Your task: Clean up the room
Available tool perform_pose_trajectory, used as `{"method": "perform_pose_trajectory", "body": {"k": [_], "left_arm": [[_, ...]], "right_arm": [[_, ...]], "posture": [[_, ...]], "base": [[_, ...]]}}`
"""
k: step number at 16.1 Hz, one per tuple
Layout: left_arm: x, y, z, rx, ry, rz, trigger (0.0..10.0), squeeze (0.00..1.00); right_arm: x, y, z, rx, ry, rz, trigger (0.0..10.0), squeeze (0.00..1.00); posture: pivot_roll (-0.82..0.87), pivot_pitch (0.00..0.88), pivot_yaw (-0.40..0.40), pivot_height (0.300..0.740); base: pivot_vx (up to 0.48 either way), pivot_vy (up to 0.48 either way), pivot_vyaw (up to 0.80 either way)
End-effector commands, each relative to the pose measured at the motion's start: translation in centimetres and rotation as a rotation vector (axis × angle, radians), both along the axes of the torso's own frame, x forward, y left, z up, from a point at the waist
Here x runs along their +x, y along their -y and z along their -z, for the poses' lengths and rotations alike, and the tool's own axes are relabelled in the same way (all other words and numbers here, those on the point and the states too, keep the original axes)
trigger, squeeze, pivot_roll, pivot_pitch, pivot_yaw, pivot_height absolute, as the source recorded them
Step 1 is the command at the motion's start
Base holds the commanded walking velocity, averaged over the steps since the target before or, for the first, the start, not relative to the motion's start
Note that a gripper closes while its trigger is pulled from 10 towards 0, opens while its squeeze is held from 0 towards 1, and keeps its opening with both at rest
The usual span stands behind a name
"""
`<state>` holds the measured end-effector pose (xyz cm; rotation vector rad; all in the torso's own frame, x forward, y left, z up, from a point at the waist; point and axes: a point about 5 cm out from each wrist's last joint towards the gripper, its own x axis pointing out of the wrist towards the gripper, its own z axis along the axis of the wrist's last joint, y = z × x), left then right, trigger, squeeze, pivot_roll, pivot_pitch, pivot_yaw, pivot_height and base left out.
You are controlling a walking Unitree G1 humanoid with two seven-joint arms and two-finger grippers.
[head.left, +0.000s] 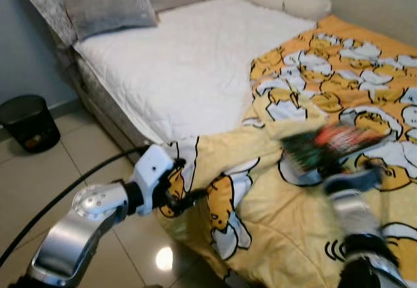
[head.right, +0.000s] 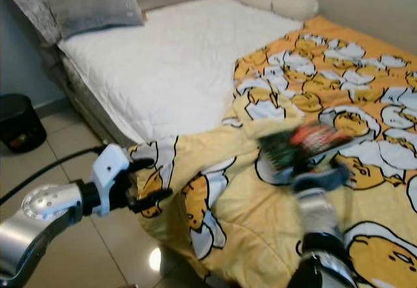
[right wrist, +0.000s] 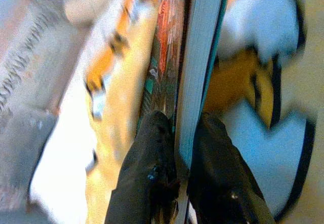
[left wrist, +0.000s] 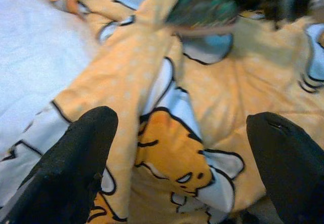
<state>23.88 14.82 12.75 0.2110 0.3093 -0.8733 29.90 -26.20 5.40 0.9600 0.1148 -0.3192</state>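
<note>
1. Right gripper (right wrist: 177,133), fingers clamped on a book (head.left: 329,143), holds it above the yellow blanket (head.left: 273,210).
2. Left gripper (left wrist: 177,148), fingers spread, hovers at the blanket's nine-o'clock edge.

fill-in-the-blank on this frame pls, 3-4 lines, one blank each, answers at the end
1. The right gripper is shut on a ____.
2. The left gripper faces the yellow cartoon-print blanket with its fingers ____.
3. The black waste bin stands on the ____ beside the bed.
4. The grey pillow lies on the white mattress at the bed's ____.

Missing words: book; open; floor; head
</note>
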Motion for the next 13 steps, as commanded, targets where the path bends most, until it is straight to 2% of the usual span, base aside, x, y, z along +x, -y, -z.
{"method": "perform_pose_trajectory", "body": {"k": [1, 2, 3, 4, 5, 6, 7, 8, 9, 10, 11, 13], "left_arm": [[0.5, -0.3, -0.3, -0.010, 0.042, -0.060, 10.0, 0.00], [0.8, -0.3, -0.4, -0.022, 0.056, -0.093, 10.0, 0.00], [1.6, -0.6, -0.7, -0.032, 0.115, -0.205, 10.0, 0.00], [2.1, -0.7, -0.8, -0.041, 0.156, -0.273, 10.0, 0.00], [2.1, -0.7, -0.8, -0.041, 0.156, -0.273, 10.0, 0.00], [2.6, -0.9, -1.0, -0.048, 0.196, -0.347, 10.0, 0.00], [2.8, -0.9, -1.1, -0.048, 0.208, -0.377, 10.0, 0.00], [2.9, -1.1, -1.1, -0.042, 0.221, -0.413, 10.0, 0.00], [3.0, -1.4, -1.0, -0.045, 0.196, -0.452, 10.0, 0.00], [3.1, -1.6, -0.8, -0.044, 0.176, -0.485, 10.0, 0.00], [3.3, -2.0, -0.6, -0.014, 0.190, -0.532, 10.0, 0.00], [3.2, -2.3, -0.3, 0.006, 0.209, -0.565, 10.0, 0.00]], "right_arm": [[0.1, 1.4, -2.5, -0.087, 0.079, 0.054, 0.0, 0.00], [-0.2, 2.0, -3.2, -0.132, 0.089, 0.087, 0.0, 0.00], [-0.7, 2.4, -5.1, -0.376, 0.118, 0.084, 0.0, 0.00], [-1.0, 1.3, -6.4, -0.565, 0.137, 0.034, 0.0, 0.00], [-1.0, 1.3, -6.4, -0.565, 0.137, 0.034, 0.0, 0.00], [-1.1, -0.9, -6.8, -0.662, 0.111, -0.015, 0.0, 0.00], [-1.2, -1.8, -6.8, -0.690, 0.100, -0.034, 0.0, 0.00], [-1.6, -3.2, -6.5, -0.715, 0.069, -0.064, 4.6, 0.00], [-1.9, -3.9, -6.1, -0.736, 0.040, -0.088, 10.0, 0.00], [-2.2, -4.5, -5.8, -0.747, 0.020, -0.110, 10.0, 0.00], [-2.8, -5.6, -5.5, -0.796, 0.009, -0.166, 10.0, 0.00], [-2.9, -7.3, -5.9, -0.910, 0.034, -0.263, 10.0, 0.00]], "posture": [[0.02, 0.000, -0.029, 0.740], [0.02, 0.000, -0.029, 0.740], [0.01, 0.000, -0.016, 0.740], [0.01, 0.000, -0.011, 0.740], [0.01, 0.000, -0.011, 0.740], [0.00, 0.000, -0.006, 0.740], [0.01, 0.000, -0.007, 0.740], [0.01, 0.000, -0.010, 0.740], [0.01, 0.000, -0.008, 0.740], [0.01, 0.000, -0.008, 0.740], [0.01, 0.000, -0.002, 0.740], [0.00, 0.000, 0.007, 0.740]], "base": [[0.000, 0.000, 0.00], [0.000, 0.000, 0.00], [0.000, 0.000, 0.00], [0.000, 0.000, 0.00], [0.000, 0.000, 0.00], [0.000, 0.000, 0.00], [0.000, 0.000, 0.00], [0.000, 0.000, 0.00], [0.000, 0.000, 0.00], [0.000, 0.000, 0.00], [0.000, 0.000, 0.00], [0.000, 0.000, 0.00]]}}
